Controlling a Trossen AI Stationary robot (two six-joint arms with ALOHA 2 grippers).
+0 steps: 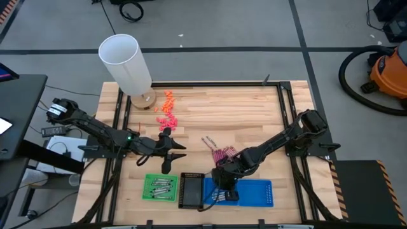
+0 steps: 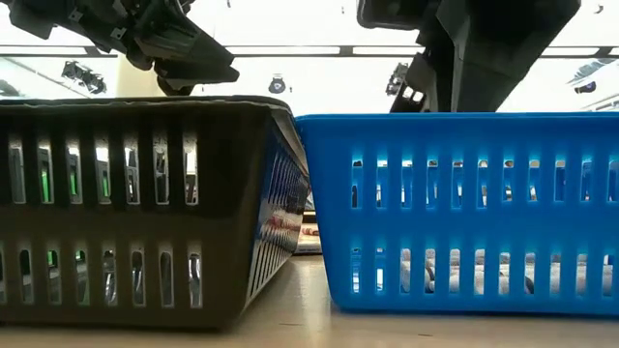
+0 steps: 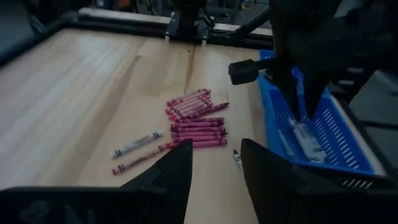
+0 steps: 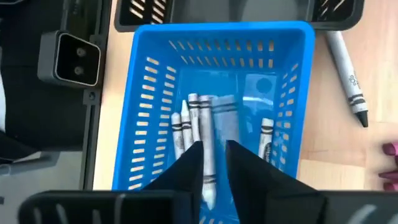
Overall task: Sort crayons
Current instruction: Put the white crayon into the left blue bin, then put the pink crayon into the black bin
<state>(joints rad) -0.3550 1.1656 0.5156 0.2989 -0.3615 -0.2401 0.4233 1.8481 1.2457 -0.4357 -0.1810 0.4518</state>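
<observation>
With its fingers apart and empty over the blue tray [image 4: 149,93] at the bench's near edge, the right gripper [image 4: 214,163] has already opened and let a grey crayon go, while the left gripper [image 3: 214,163] waits open near the magenta crayons [image 3: 196,118] mid-bench

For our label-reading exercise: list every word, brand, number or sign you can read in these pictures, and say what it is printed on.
No text can be read.
Grey crayons in the blue tray: dark wrapper bands, print too blurred.
Grey crayon on the table beside the tray: small dark marks, unreadable.
Magenta crayons on the table: wrapper print too small.
Orange vacuum on the floor: no legible label.
</observation>
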